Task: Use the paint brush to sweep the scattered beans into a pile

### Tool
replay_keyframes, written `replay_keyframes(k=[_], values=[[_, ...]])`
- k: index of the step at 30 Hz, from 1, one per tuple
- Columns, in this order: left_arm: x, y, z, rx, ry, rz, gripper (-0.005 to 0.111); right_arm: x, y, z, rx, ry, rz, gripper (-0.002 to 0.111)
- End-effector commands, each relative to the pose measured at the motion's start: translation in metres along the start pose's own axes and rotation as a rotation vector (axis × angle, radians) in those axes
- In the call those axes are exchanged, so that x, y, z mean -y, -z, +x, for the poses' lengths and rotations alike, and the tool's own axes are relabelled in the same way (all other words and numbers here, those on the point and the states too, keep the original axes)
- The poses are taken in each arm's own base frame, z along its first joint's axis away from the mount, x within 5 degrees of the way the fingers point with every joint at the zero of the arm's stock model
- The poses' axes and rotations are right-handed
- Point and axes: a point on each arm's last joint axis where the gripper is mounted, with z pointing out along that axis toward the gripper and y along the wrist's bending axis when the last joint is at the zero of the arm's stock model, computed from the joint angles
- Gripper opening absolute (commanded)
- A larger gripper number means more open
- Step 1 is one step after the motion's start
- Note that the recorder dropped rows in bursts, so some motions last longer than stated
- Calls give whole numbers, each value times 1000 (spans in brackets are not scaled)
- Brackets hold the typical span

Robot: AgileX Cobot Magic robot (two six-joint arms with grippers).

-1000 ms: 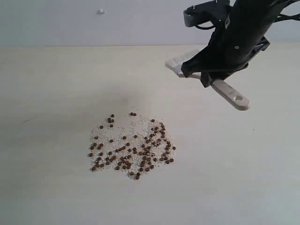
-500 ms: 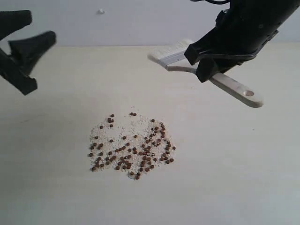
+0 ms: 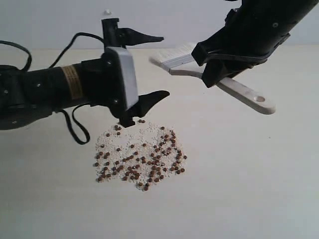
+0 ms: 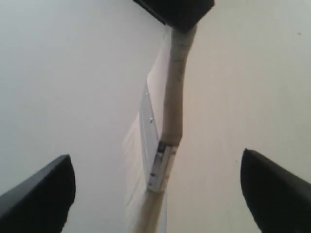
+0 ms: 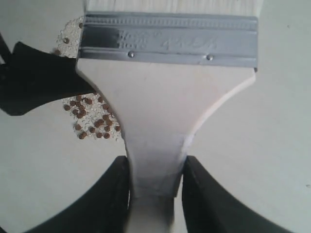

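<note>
Right fingers [image 5: 108, 194] clamp the paint brush [image 3: 240, 92] aloft; left fingers [image 3: 149, 101] gape wide near the beans' [image 3: 142, 159] far edge.

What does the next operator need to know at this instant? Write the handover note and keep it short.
Left gripper: open wide and empty, hanging over the far edge of the beans, jaws pointed toward the brush bristles.
Right gripper: shut on the handle of the brush, holding it up off the table, bristles toward the left arm.
Beans: a loose, spread-out patch mixed with pale crumbs in the middle of the table, not a tight pile.
Done: brush is in hand.
Left: lower the bristles beside the patch and sweep the beans together. The left arm probably needs to close on the brush first.
</note>
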Motion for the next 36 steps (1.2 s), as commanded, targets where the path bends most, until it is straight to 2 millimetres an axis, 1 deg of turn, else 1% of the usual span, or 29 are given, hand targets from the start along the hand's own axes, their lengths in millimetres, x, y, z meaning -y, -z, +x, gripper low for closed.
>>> replay_keyframes(k=[1, 2, 4, 7, 9, 11, 16, 19, 20, 21, 23, 26, 27, 33, 35, 36], values=[[4, -23, 5, -48, -22, 39, 73, -3, 5, -1, 17, 14, -10, 0], [5, -28, 5, -42, -48, 42, 68, -3, 5, -1, 17, 14, -10, 0], [6, -33, 7, -40, -64, 43, 67, -3, 5, -1, 17, 14, -10, 0], [6, -34, 7, -35, -96, 40, 64, -3, 5, -1, 19, 14, -10, 0], [6, -35, 5, -32, -140, 38, 57, -3, 5, -1, 21, 14, -9, 0], [7, -36, 2, -30, -221, 35, 47, -3, 5, -1, 21, 14, -9, 0], [7, -40, -6, -26, -319, 6, 45, -3, 5, -2, 23, 8, -17, 0], [5, -43, -13, -26, -323, -44, 45, -4, 5, -2, 24, 8, -23, 0], [5, -44, -16, -27, -316, -61, 43, -4, 5, -2, 24, 8, -23, 0], [4, -45, -18, -26, -305, -76, 39, -4, 5, -2, 24, 8, -23, 0], [4, -46, -21, -40, -270, -95, 27, -4, 5, -1, 21, 7, -26, 0], [3, -46, -20, -71, -232, -107, 3, -4, 5, -1, 21, 7, -26, 0], [4, -46, -19, -74, -230, -104, 0, -4, 5, -1, 21, 7, -26, 0], [4, -46, -19, -77, -230, -100, 0, -4, 5, -3, 35, 7, -23, 1], [4, -46, -19, -77, -230, -100, 0, -4, 6, -3, 46, 15, -19, 7], [4, -46, -19, -77, -230, -100, 0, -4, 7, -3, 50, 29, -18, 13]])
